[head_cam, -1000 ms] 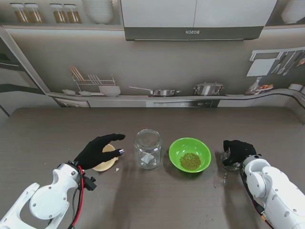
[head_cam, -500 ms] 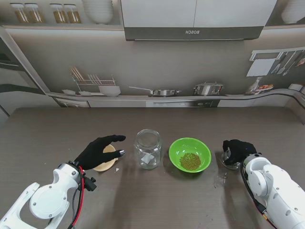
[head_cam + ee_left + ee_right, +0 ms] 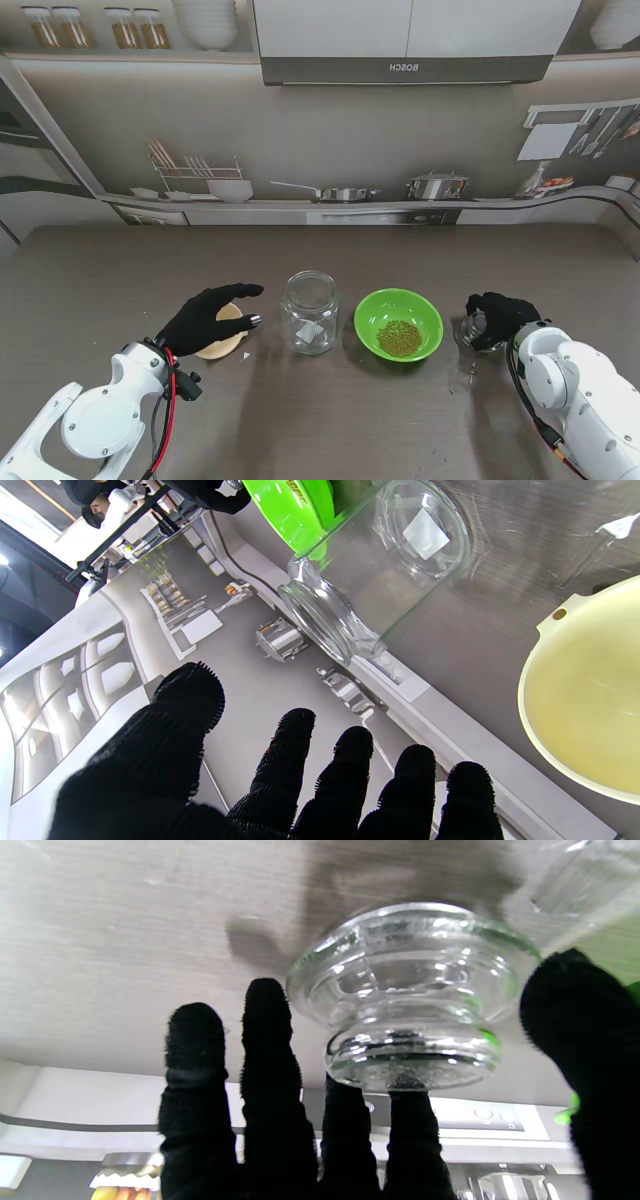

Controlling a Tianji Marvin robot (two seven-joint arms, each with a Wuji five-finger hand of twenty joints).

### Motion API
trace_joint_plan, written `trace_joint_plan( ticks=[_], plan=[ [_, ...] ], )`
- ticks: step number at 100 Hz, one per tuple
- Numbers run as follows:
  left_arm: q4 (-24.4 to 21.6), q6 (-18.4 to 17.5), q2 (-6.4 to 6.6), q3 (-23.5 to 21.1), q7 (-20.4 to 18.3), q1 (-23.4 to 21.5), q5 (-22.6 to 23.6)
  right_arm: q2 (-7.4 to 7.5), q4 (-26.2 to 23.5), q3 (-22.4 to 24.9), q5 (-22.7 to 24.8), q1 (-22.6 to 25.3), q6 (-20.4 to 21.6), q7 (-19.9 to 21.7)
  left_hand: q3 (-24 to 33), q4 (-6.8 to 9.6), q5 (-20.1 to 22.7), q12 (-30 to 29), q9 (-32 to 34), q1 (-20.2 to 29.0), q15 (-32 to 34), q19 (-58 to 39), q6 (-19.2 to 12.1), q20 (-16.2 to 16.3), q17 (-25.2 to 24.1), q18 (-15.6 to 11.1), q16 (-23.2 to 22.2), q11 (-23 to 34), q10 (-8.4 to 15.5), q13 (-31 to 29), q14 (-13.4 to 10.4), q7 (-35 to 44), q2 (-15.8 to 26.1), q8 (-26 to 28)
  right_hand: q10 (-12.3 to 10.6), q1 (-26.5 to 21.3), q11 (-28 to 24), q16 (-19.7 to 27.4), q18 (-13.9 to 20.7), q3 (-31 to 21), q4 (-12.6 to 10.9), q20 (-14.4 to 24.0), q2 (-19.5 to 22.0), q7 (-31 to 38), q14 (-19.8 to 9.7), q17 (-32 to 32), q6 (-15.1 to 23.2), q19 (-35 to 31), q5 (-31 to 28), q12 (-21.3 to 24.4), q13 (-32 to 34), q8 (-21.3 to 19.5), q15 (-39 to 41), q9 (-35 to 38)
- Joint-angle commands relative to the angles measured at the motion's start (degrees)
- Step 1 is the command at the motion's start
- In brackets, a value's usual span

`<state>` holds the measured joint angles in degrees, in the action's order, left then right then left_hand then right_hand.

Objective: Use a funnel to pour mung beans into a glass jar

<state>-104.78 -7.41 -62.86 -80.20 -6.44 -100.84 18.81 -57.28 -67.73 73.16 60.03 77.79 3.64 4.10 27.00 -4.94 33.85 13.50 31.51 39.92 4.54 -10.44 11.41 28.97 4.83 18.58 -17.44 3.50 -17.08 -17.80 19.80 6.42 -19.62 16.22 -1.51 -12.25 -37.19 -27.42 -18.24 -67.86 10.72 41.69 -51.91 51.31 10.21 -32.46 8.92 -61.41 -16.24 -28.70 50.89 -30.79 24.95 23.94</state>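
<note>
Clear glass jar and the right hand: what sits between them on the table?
In the stand view, the green bowl holding mung beans lies between the clear glass jar and the right hand, which is at a glass lid.

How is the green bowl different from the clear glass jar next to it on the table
The green plastic bowl is opaque, low and wide; the clear glass jar is see-through, taller and narrower at its neck. The bowl holds a small heap of mung beans; the jar holds no beans, showing only a white label. The bowl stands to the jar's right. Both sit upright, open-topped, on the dark table.
</note>
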Motion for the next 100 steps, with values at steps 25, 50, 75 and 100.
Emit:
trace_joint_plan(
  ticks=[25, 50, 75, 100],
  plan=[
    [-0.5, 0.6, 0.01, -0.3, -1.5, -0.3, -0.3, -0.27, -1.3, 0.9, 1.6, 1.7, -0.2, 2.6, -1.5, 2.31, 0.0, -0.3, -0.6, 0.6, -0.4, 1.0, -0.1, 0.9, -0.6, -0.4, 0.3, -0.6, 0.3, 0.4, -0.1, -0.3, 1.9, -0.1, -3.5, 4.5, 5.0, 5.1, -5.9, 3.0, -0.9, 2.1, 0.2, -12.3, 4.1, 0.6, 4.9, 2.6, 1.5, 4.4, -1.9, 3.1, -6.6, -5.1],
    [-0.6, 0.7, 0.04, -0.4, -1.7, -0.5, -0.3, -0.53, -5.0, 3.2, 1.8, 2.3, -0.6, 4.1, -1.5, 2.33, 0.2, -0.3, -0.6, 0.7, -0.3, 1.0, -0.1, 0.9, -0.6, -0.5, 0.3, -0.6, 0.3, 0.4, -0.1, -0.2, 1.9, 0.0, -3.9, 5.3, 6.5, 6.4, -7.2, 5.3, -1.0, 2.0, 2.9, -13.9, 5.0, 1.5, 5.4, 4.1, 1.9, 5.8, -2.8, 2.9, -8.1, -5.0],
    [-0.6, 0.6, 0.06, -0.6, -1.8, -0.4, -0.4, -1.34, -11.2, 4.7, 0.1, 3.0, -2.6, 5.0, -1.5, 2.33, -0.2, -0.3, -0.6, 0.6, -0.4, 1.0, -0.1, 1.0, -0.6, -0.5, 0.3, -0.6, 0.3, 0.5, -0.1, -0.4, 1.9, -0.1, -2.5, 4.0, 7.4, 7.9, -8.1, 8.3, -2.1, 0.2, 7.1, -15.9, 4.6, 7.1, 4.2, 10.2, 2.0, 6.4, -9.0, 2.2, -11.2, -4.3],
    [-0.4, 0.2, 0.05, -0.7, -1.7, -0.4, -0.3, -3.05, -19.2, 4.1, -7.6, 4.3, -3.9, 2.7, -1.6, 2.34, 0.0, -0.3, -0.7, 0.7, -0.4, 1.0, -0.2, 1.0, -0.6, -0.4, 0.3, -0.6, 0.4, 0.5, -0.2, -0.3, 1.9, -0.1, -0.3, 1.0, 6.7, 7.9, -4.7, 9.0, -3.9, -0.5, 11.4, -12.9, 1.0, 5.6, 0.9, 10.6, -4.7, 6.3, -7.5, 0.9, -10.6, 5.6]
  ],
)
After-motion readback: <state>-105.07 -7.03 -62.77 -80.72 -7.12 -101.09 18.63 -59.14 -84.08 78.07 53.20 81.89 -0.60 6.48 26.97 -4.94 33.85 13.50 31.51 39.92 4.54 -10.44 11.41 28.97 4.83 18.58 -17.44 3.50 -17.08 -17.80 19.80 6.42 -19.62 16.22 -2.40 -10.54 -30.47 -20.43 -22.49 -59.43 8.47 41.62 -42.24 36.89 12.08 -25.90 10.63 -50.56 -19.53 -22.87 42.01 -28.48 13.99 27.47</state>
